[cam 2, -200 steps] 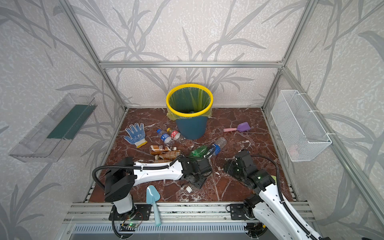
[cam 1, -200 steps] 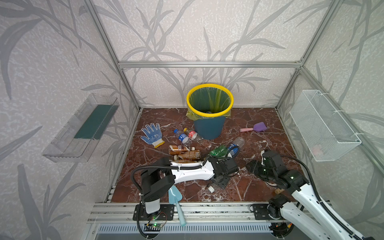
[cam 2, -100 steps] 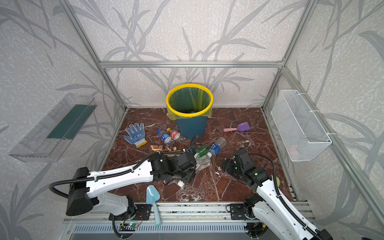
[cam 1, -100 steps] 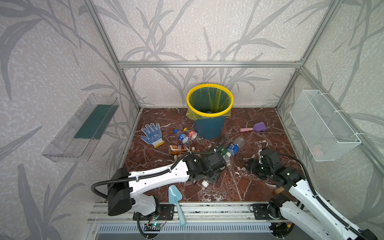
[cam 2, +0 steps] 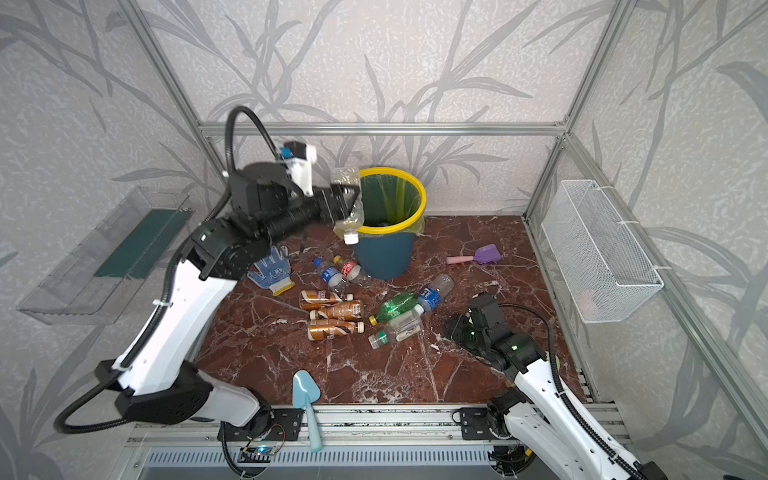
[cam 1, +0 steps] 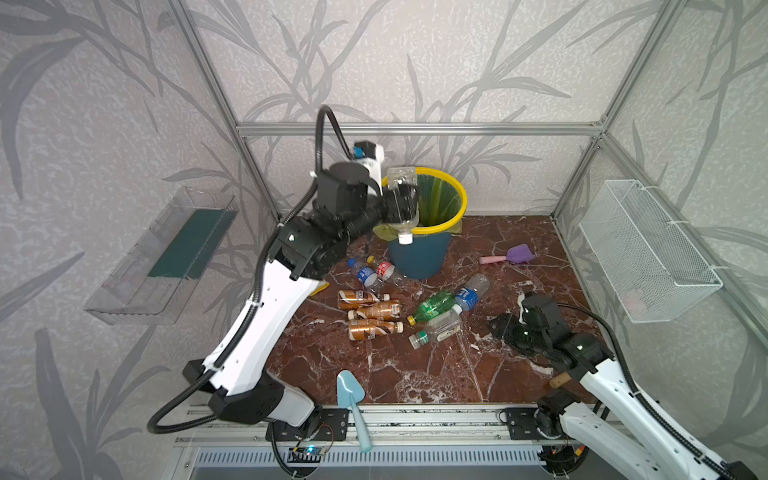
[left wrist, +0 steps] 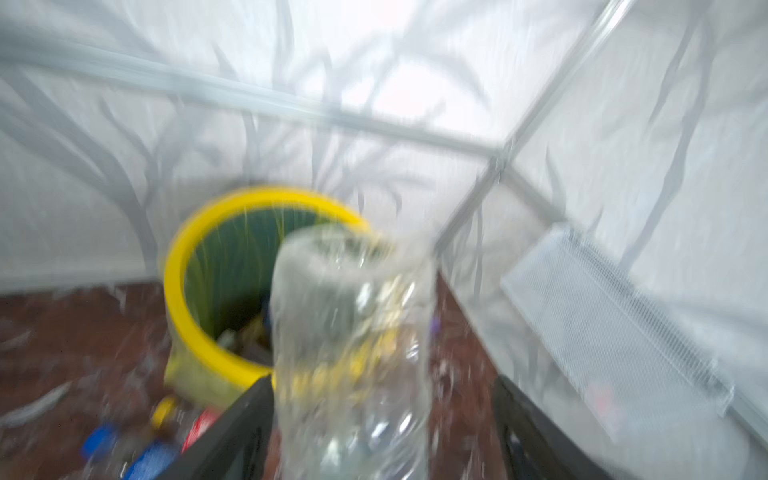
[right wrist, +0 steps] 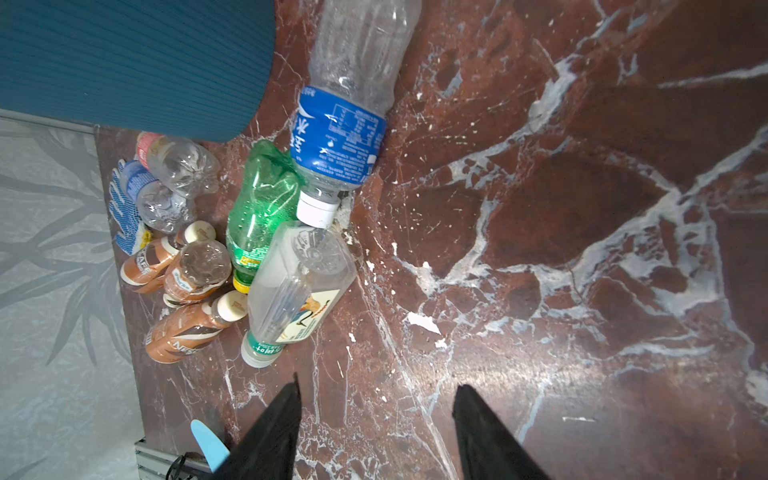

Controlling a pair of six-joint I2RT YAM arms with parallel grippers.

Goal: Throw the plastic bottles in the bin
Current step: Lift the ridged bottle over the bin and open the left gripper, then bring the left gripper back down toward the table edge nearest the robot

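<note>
Blur smears clear bottle (left wrist: pixel 353 353) inside parted left pincer (left wrist: pixel 382 380); right pincer (right wrist: pixel 378 380) likewise parted.

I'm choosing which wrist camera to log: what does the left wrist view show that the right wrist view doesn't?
Only left wrist: a blurred clear bottle at the left gripper, the bin with its yellow rim and inside, the wire mesh basket. Only right wrist: the green bottle, three brown bottles, the glove, the open right gripper. Both: the bin and marble floor.
</note>
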